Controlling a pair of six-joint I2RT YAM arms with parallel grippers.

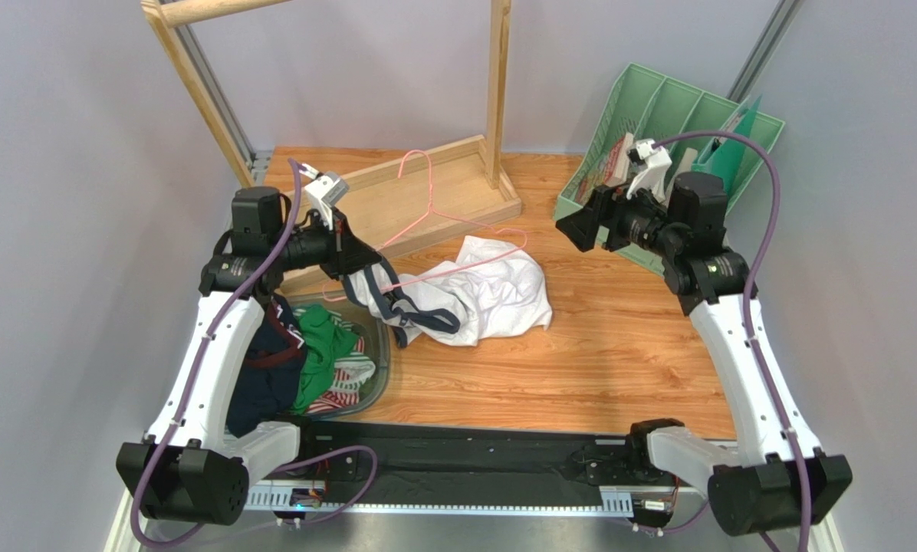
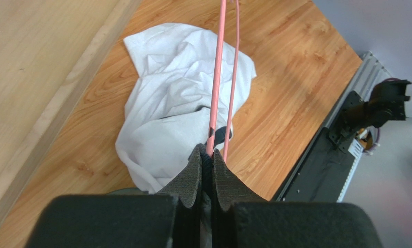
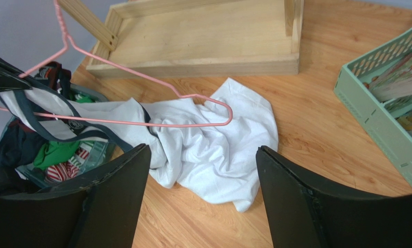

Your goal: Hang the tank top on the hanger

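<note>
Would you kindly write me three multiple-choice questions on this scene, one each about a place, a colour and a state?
1. Where does most of the tank top lie?
A. on the floor
B. on the table, in front of the rack base
C. on a chair

2. What colour is the hanger?
A. pink
B. black
C. blue

3. How is the right gripper?
A. shut on the hanger
B. shut on cloth
C. open, holding nothing

Answers: 1 B, it is crumpled on the table; 2 A, the wire shows pink; 3 C, its fingers stand wide apart above the tank top.
</note>
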